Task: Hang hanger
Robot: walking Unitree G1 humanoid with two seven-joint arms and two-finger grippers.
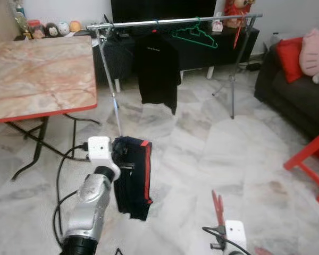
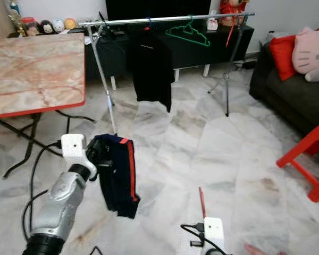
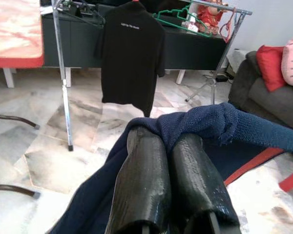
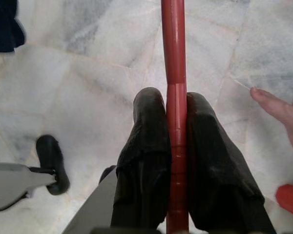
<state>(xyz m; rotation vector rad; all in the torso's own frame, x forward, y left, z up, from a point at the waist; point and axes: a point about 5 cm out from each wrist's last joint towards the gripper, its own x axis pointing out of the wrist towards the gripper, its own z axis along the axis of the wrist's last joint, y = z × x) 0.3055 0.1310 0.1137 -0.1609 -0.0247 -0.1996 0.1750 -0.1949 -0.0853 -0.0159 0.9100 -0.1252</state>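
Note:
My left gripper is shut on a dark blue garment with a red stripe, which hangs from it above the floor. My right gripper is shut on a red hanger, whose red tip rises near the bottom of the left eye view. Farther off stands a metal clothes rail with a black T-shirt and a green hanger on it.
A marble-topped folding table stands to the left. To the right are a dark sofa with cushions and a red plastic stool. A dark TV cabinet runs behind the rail. A person's toes rest on the marble floor.

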